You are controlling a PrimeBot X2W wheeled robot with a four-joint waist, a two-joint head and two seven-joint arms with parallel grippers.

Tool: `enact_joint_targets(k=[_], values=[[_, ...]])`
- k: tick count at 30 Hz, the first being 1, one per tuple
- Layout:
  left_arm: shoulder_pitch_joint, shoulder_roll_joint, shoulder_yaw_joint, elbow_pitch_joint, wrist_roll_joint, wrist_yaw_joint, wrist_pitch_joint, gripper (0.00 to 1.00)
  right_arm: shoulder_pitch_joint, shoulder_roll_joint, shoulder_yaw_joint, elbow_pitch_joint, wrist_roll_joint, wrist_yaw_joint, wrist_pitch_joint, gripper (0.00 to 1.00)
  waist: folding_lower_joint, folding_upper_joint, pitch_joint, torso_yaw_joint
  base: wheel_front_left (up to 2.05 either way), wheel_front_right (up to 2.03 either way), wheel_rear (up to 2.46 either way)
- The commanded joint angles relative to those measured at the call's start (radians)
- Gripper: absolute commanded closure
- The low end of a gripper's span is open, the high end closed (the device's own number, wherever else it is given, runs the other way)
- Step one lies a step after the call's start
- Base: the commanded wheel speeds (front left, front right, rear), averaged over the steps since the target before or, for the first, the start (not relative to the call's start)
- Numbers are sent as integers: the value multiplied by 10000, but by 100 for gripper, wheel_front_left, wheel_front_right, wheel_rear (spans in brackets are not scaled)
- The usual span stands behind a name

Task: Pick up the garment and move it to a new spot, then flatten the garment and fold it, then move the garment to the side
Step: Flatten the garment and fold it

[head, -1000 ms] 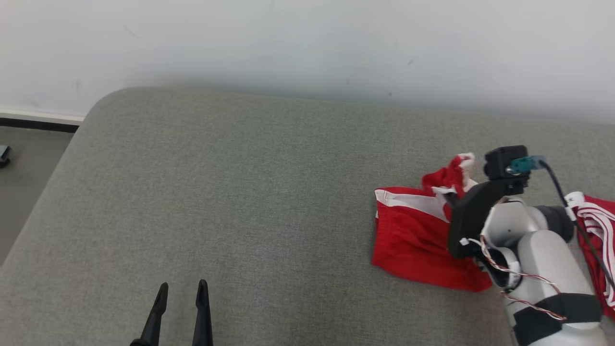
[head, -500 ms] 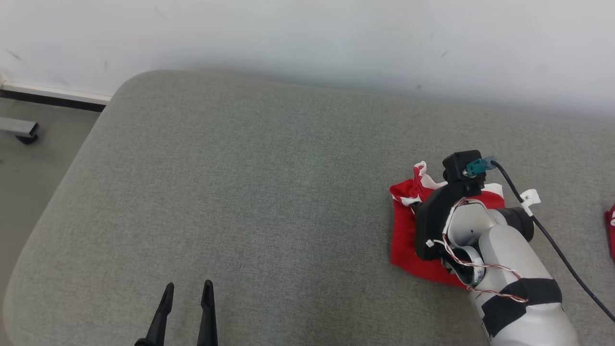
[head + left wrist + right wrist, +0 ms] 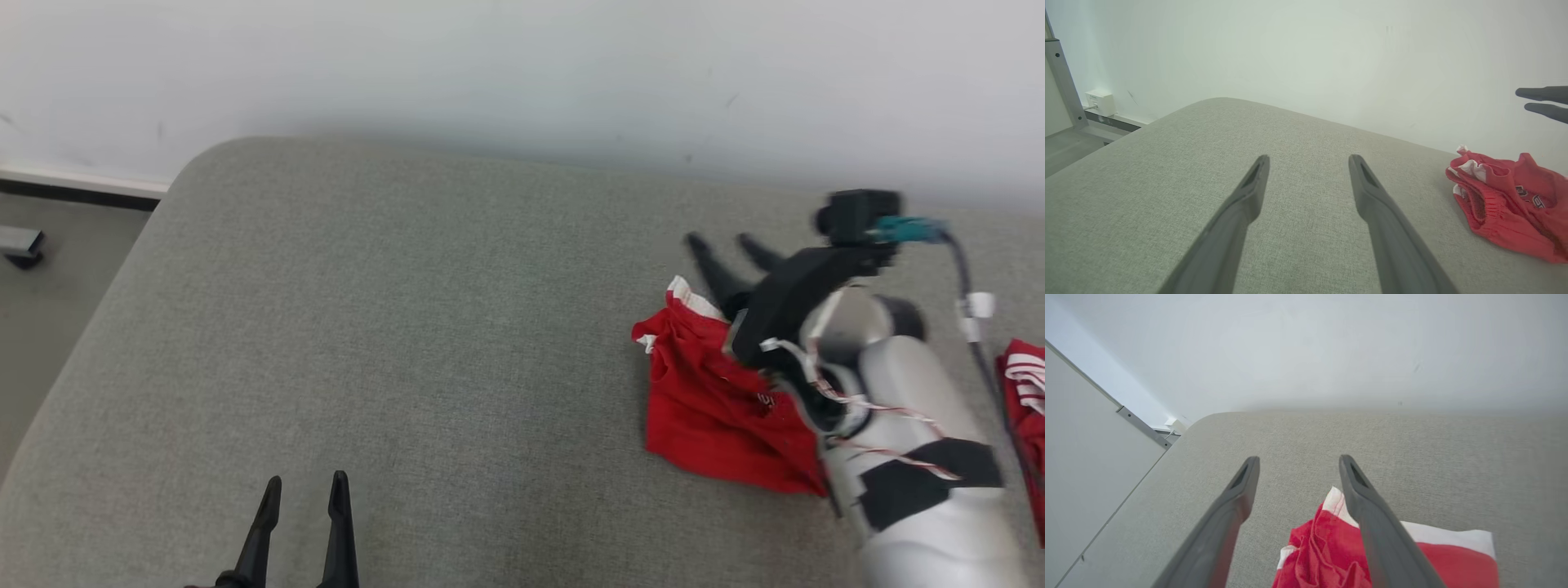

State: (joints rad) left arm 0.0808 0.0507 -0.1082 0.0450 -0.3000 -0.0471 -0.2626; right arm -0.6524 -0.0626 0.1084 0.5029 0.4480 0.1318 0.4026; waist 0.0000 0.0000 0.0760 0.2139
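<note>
I am looking down at a grey padded bench set against a pale wall. The garment, red with white trim, lies crumpled in a heap toward the bench's right end. My right claw hovers above the garment's far edge, its two dark fingers spread apart and empty, clear of the cloth. In the right wrist view the heap sits below those fingers. My left claw is well to the left of the garment and nearer to me, also spread wide and holding nothing. To the right of the garment, past my right arm, lies another red cloth with white stripes.
</note>
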Motion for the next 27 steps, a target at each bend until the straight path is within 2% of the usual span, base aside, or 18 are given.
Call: enact_joint_targets(k=[1, 7, 8, 9, 12, 17, 27], values=[[70, -5, 18, -21, 80, -31, -25, 0, 204, -274, -257, -101, -92, -27, -131, 0, 0, 0, -144, -155, 0, 0, 0], [52, -4, -27, -64, 166, -102, -25, 0, 938, -1168, -1613, -93, -1235, -27, -491, 0, 0, 0, -167, -226, 0, 0, 0], [21, -2, -46, -74, 187, -114, -25, 0, 1097, -1249, -1822, -24, -1424, -25, -554, 42, 0, 0, -158, -207, 0, 0, 0], [-41, -2, -97, -99, 193, -130, -25, 0, 1351, -1391, -2040, 91, -1781, -25, -726, 100, 0, 0, -111, -154, 0, 0, 0], [-113, -4, -158, -136, 227, -116, -25, 0, 1762, -1712, -1979, 284, -2242, -27, -924, 100, 0, 0, -19, -56, 0, 0, 0], [-115, -2, -111, -162, 268, -98, -25, 0, 2039, -1688, -1510, 475, -2398, -25, -1047, 100, 0, 0, 117, -4, 0, 0, 0], [-172, -2, -100, -32, 314, -180, -25, 0, 2370, -1384, 785, 126, -1520, -27, -865, 100, 0, 0, 99, 70, 0, 0, 0]])
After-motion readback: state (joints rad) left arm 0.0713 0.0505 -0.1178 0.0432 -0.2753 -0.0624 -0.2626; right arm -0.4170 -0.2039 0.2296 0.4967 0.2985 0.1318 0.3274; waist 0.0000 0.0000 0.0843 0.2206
